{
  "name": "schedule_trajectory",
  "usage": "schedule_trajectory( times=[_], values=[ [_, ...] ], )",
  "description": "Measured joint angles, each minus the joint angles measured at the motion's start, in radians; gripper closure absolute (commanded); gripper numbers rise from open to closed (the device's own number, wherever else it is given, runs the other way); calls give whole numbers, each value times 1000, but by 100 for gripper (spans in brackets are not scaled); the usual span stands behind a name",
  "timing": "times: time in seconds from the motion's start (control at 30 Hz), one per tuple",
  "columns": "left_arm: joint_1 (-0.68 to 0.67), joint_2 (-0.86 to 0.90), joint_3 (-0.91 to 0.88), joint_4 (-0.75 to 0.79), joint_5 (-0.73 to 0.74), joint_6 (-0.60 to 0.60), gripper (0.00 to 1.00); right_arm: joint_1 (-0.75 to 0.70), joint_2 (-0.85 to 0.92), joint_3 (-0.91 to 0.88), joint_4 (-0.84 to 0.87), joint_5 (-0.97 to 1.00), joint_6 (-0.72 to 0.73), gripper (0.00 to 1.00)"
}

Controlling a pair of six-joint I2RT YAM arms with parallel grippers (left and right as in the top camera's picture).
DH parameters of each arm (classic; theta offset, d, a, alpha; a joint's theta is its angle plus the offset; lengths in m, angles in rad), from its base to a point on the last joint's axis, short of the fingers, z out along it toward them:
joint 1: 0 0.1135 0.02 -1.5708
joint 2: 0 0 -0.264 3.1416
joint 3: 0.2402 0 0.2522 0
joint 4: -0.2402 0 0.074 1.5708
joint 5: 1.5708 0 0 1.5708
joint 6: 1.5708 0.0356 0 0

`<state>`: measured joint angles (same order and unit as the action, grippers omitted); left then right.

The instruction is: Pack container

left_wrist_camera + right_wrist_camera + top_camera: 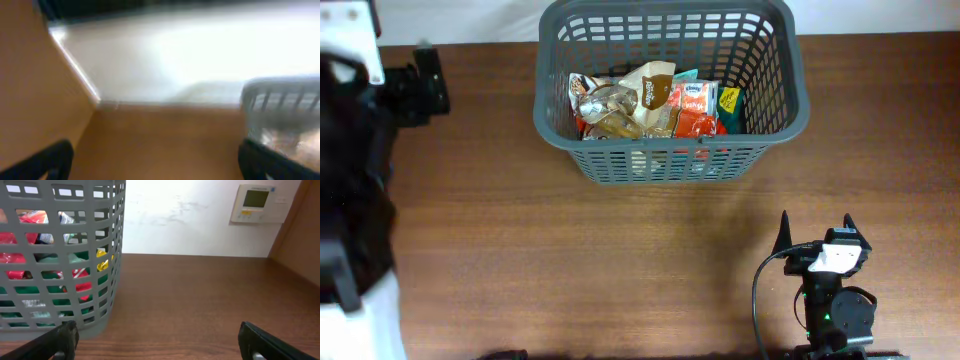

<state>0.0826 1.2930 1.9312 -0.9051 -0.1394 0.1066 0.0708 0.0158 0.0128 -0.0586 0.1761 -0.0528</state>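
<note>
The container (670, 160) is a dark grey lattice basket at the back middle of the table. It holds several snack packets (650, 105) in red, brown, green and clear wrappers. My right gripper (817, 230) is open and empty at the front right, well short of the basket. In the right wrist view its fingers (156, 340) are spread wide, with the basket (107, 255) at the left. My left gripper (425, 85) is at the far left, apart from the basket. The blurred left wrist view shows its fingers (155, 162) open and empty, with the basket (280, 100) at the right.
The brown wooden table (570, 260) runs to a white wall at the back. A wall thermostat (252, 202) shows in the right wrist view. The left arm's dark bulk (350, 180) covers the table's left edge. A black cable (760, 300) loops by the right arm.
</note>
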Motion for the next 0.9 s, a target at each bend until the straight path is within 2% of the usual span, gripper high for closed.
schedule_trajectory(
  times=[0.1, 0.23, 0.3, 0.43, 0.57, 0.77, 0.9],
  values=[
    [-41, -173, -336, 350, 22, -29, 1, 0, 0, 0, 0, 0, 0, 1],
    [-82, -344, -734, 639, 35, -64, 1, 0, 0, 0, 0, 0, 1, 1],
    [-89, -433, -923, 707, 27, -106, 1, 0, 0, 0, 0, 0, 0, 1],
    [-90, -650, -1296, 764, -8, -193, 1, 0, 0, 0, 0, 0, 0, 1],
    [-90, -836, -1499, 793, -21, -224, 1, 0, 0, 0, 0, 0, 0, 1],
    [-90, -1109, -1703, 766, -34, -239, 1, 0, 0, 0, 0, 0, -1, 1],
    [-90, -1209, -1759, 697, -37, -239, 1, 0, 0, 0, 0, 0, 0, 1]
  ],
)
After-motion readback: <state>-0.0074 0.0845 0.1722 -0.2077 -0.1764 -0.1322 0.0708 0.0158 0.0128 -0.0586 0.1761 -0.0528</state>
